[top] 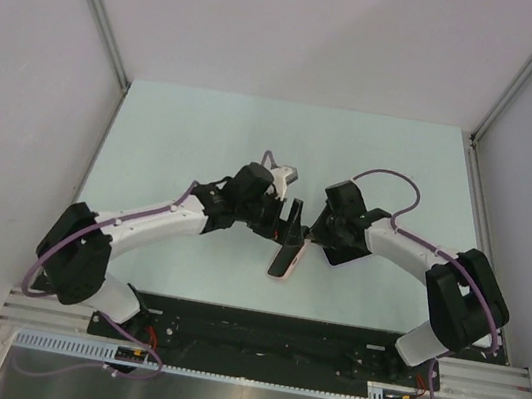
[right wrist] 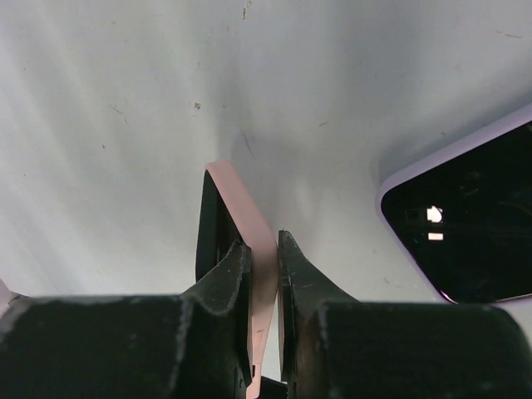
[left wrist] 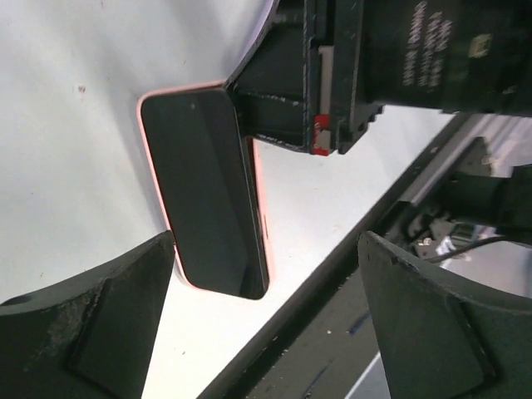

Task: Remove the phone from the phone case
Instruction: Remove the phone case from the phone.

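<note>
A black phone (left wrist: 204, 187) sits in a pink phone case (left wrist: 260, 199) and is held tilted above the table (top: 175, 135). The phone's long right edge stands a little proud of the case. My right gripper (right wrist: 264, 249) is shut on the case's pink wall (right wrist: 249, 212), with the phone's dark body (right wrist: 212, 224) just left of its fingers. In the top view the phone (top: 286, 255) hangs between both arms at the table's middle. My left gripper (left wrist: 266, 324) is wide open a short way from the phone's lower end, touching nothing.
A second phone with a dark screen in a lilac case (right wrist: 465, 224) lies flat on the table beside the right gripper. The black base rail (left wrist: 349, 274) at the table's near edge runs close below the held phone.
</note>
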Controlling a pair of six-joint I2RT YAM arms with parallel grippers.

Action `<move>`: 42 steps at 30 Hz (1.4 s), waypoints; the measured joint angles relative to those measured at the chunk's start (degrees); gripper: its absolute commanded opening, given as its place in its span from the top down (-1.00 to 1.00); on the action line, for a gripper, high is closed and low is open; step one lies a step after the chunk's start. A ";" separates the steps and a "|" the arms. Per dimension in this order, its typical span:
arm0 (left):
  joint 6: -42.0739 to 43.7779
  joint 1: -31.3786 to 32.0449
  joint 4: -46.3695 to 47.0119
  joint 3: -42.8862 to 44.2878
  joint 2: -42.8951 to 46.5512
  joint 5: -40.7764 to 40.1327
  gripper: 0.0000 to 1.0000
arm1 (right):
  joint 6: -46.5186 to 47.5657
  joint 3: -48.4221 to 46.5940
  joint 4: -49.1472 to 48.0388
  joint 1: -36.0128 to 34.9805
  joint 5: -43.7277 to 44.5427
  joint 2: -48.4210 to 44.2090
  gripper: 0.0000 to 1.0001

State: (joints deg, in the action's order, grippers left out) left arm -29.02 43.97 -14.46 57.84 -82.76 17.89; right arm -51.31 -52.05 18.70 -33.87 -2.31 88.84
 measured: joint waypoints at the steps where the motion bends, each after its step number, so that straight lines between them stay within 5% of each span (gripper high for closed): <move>1: 0.17 0.94 -0.26 0.00 -0.98 -1.60 -0.86 | -0.31 -0.17 -0.33 0.00 -0.28 0.52 1.00; 13: 2.86 8.55 -5.27 4.13 -9.53 -20.20 -0.57 | -1.81 -0.37 -0.79 0.09 -1.53 1.64 1.00; 42: 6.71 17.66 -12.39 13.66 -21.38 -46.45 -0.11 | -2.27 -0.48 -0.90 0.68 -1.62 1.62 1.00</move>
State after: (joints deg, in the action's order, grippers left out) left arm -22.31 61.63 -26.85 71.50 -104.14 -28.56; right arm -53.58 -52.53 17.80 -33.19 -3.92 90.45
